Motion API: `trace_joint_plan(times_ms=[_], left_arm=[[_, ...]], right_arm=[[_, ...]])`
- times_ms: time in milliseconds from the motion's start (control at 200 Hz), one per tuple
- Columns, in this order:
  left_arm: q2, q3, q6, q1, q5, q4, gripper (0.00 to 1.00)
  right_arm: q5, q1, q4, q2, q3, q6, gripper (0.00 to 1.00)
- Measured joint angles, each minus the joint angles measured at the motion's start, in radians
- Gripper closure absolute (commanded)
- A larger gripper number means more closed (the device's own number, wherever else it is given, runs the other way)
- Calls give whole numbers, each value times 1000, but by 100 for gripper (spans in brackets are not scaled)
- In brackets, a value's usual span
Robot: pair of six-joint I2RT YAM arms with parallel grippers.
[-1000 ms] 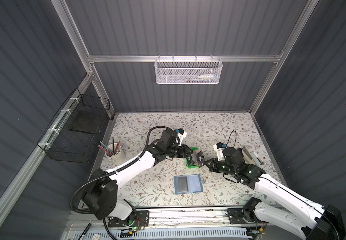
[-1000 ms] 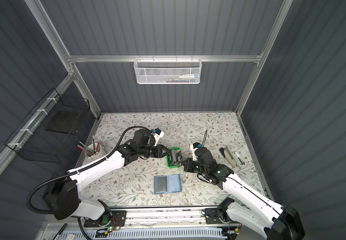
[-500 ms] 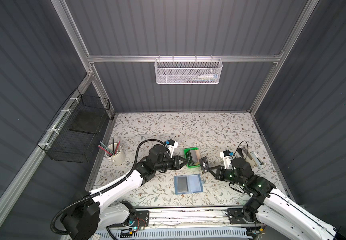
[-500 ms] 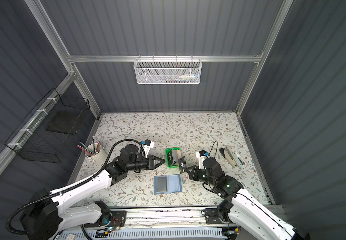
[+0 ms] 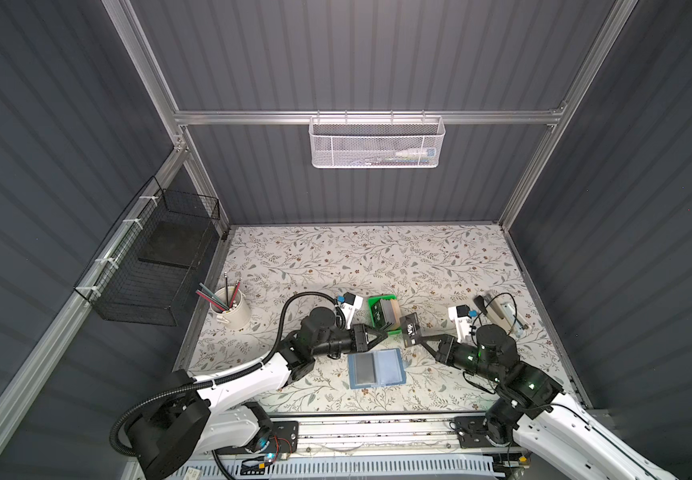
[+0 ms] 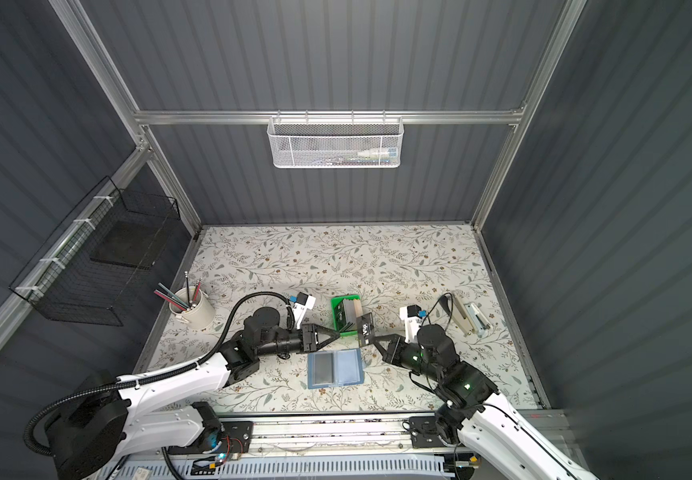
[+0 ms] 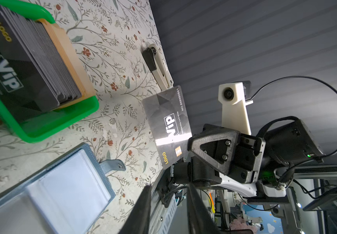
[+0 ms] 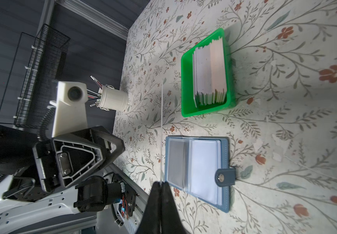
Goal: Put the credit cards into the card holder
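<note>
Left wrist view gave the clearest look at the thin, dark, glossy rectangular credit card (image 7: 167, 125). It had white "Vip" lettering across its middle, a gold "LOGO" and a small gold chip near one short end, and a row of pale digits along the other. A bright band of glare crossed its face. It was off the table and tilted, pinched at the chip end by the right gripper (image 7: 184, 157), whose black fingers were pressed together on it. In the right wrist view the card showed only as a thin pale line seen edge-on. In both top views it hung between the two grippers, near the far right corner of the flat blue leather-like card holder (image 5: 377, 368). The card holder lay open on the floral tabletop (image 5: 336, 257) with its snap tab sticking out to one side. One of its clear sleeve pages looked grey and the one beside it pale. Just behind the card holder sat the small green plastic tray (image 5: 381, 298), holding a leaning stack of cards (image 7: 32, 66), dark-faced at the front and tan at the back. The left gripper (image 5: 383, 332) hovered by the tray's near edge, its fingers spread apart with nothing between them, pointing toward the held card. Farther out were a cream-and-black stapler (image 5: 498, 311) on the right and a white cup (image 5: 232, 311) of pencils on the left.
</note>
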Motion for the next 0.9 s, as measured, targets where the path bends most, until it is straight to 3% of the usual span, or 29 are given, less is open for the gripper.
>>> trace_joint_plan(times_ms=[265, 901], left_arm=[[40, 1, -92, -4, 61, 123, 62], [120, 15, -168, -21, 87, 280, 69]], right_arm=[[-54, 0, 106, 0, -6, 79, 100], [-120, 0, 212, -14, -27, 154, 100]])
